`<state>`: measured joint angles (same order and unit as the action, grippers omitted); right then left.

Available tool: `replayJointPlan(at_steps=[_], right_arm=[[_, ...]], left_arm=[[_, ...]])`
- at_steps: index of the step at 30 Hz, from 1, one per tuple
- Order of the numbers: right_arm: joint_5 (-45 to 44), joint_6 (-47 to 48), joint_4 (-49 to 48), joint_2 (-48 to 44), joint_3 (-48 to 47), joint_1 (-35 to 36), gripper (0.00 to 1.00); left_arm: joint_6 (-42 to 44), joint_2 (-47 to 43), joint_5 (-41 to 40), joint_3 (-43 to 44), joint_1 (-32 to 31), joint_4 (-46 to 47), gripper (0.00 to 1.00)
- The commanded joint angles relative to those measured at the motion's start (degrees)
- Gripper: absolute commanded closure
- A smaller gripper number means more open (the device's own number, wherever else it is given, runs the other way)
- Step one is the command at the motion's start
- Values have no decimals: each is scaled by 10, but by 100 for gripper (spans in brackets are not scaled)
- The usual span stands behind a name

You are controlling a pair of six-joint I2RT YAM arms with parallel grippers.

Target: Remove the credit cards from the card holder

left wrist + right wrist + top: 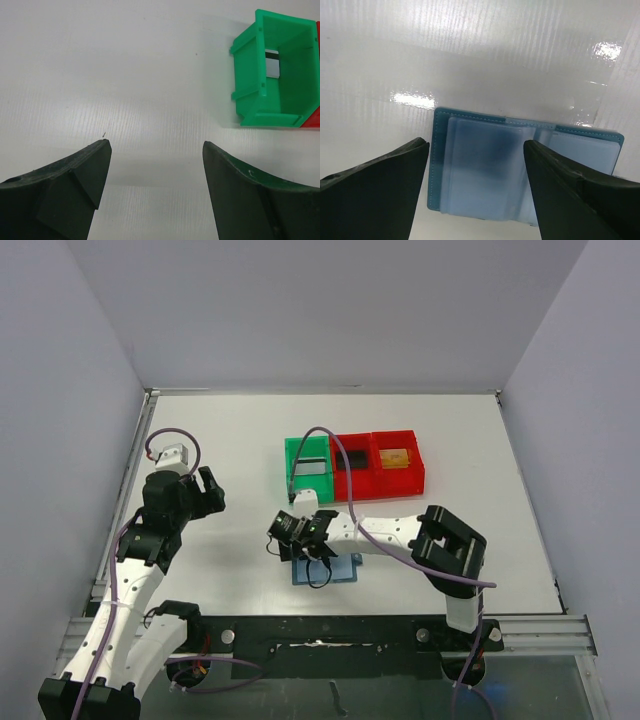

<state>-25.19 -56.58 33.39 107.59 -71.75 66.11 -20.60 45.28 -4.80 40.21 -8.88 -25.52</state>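
The card holder (485,165) is seen lying opened flat on the table (100,75), directly under the right claw (475,144), whose jaws are held spread and grasp nothing. The left claw (156,144) is likewise released, poised over the table near the green bin (247,85). What may be credit cards (350,455) are glimpsed in the red bins (385,483).

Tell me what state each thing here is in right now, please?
card holder: lying open and flat on the table, clear sleeves up.
right gripper: open, empty, over the card holder.
left gripper: open, empty, over the table.
green bin: upright, a pale flat item inside.
red bins: upright; one holds a dark item, the other a yellowish one.
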Motion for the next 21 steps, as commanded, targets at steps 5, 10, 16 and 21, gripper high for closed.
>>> replayJointPlan(at_steps=[5, 10, 16, 21], right_arm=[[21, -6, 18, -14, -20, 7, 25], [42, -47, 30, 26, 1, 9, 30], [32, -55, 31, 38, 28, 9, 44], [38, -36, -10, 17, 50, 8, 57]], left_arm=[[-5, -9, -8, 2, 2, 13, 27], [-5, -10, -8, 2, 3, 13, 27], [-5, -9, -8, 3, 3, 13, 27], [-5, -8, -8, 2, 3, 13, 27]])
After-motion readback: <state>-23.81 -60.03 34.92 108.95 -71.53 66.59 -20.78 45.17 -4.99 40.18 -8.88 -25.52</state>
